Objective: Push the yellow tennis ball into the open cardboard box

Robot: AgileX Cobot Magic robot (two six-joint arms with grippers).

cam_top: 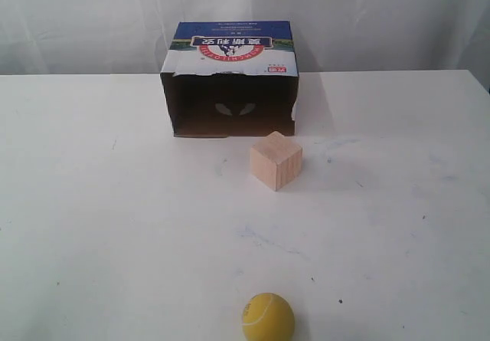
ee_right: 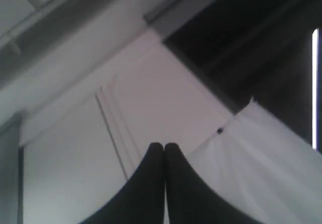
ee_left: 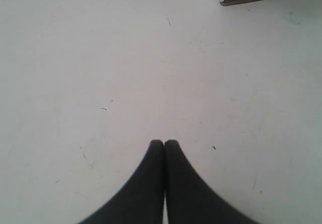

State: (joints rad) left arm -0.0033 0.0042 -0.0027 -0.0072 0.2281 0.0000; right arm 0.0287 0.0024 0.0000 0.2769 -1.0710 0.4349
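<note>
The white table (cam_top: 92, 203) lies wide and bare on both sides of the cardboard box (cam_top: 230, 46). The box sits near the table's far edge, before a white curtain (cam_top: 76, 19), with its dark open side facing the near edge. There is 1 box, 1 wooden cube (cam_top: 276, 159) and 1 yellow tennis ball (cam_top: 268, 317).

The ball lies well in front of the box, at the bottom of the exterior view (the frame cuts off its underside). The cube stands between ball and box, just in front of the right part of the opening and apart from it. It is almost on the straight line from the ball to the box. The left part of the opening has bare table before it.

The left gripper (ee_left: 164, 142) has its 2 dark fingers pressed together on nothing, over bare table, with a corner of the box well ahead of it. The right gripper (ee_right: 164, 144) is likewise pressed together and empty, pointing up at a wall and white cloth (ee_right: 271, 158).
</note>
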